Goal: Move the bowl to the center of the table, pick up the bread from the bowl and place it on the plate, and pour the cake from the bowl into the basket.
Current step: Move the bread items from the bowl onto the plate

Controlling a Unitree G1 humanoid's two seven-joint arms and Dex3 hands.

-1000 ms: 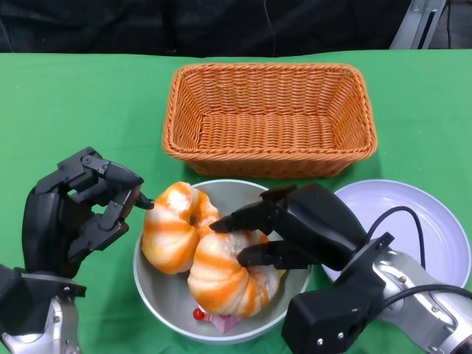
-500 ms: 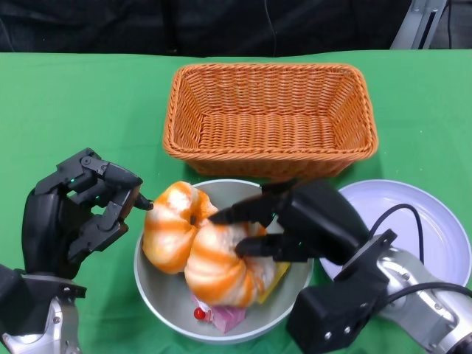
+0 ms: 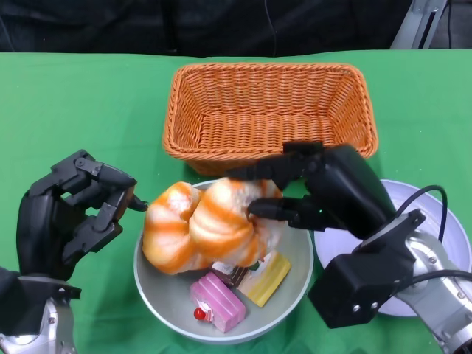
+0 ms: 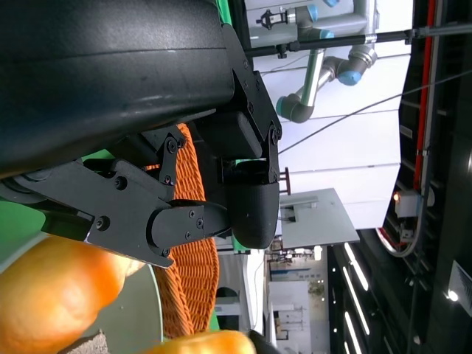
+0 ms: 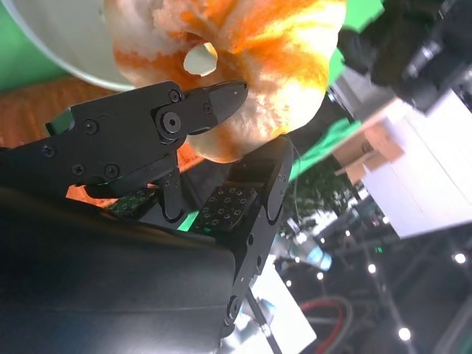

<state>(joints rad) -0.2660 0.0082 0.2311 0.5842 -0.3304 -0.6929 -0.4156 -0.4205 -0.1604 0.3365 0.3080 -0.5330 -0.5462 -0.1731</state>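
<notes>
A grey bowl (image 3: 164, 302) sits near the table's front middle. In it lie an orange-and-white bread (image 3: 166, 228), a pink cake slice (image 3: 219, 302) and a yellow cake slice (image 3: 264, 279). My right hand (image 3: 324, 188) grips a second orange-and-white bread (image 3: 223, 221), raised above the bowl; the right wrist view shows that bread (image 5: 243, 66) pinched between its fingers (image 5: 184, 110). My left hand (image 3: 70, 210) hovers just left of the bowl with fingers curled and holds nothing. The white plate (image 3: 442, 228) lies right of the bowl, partly hidden by my right arm.
An empty orange wicker basket (image 3: 269, 118) stands behind the bowl at the table's middle back. Green cloth (image 3: 74, 110) covers the table, with free room at the far left and far right.
My right hand has lifted its bread up out of the bowl and slightly back, uncovering the pink and yellow cake slices. My left hand has barely moved.
</notes>
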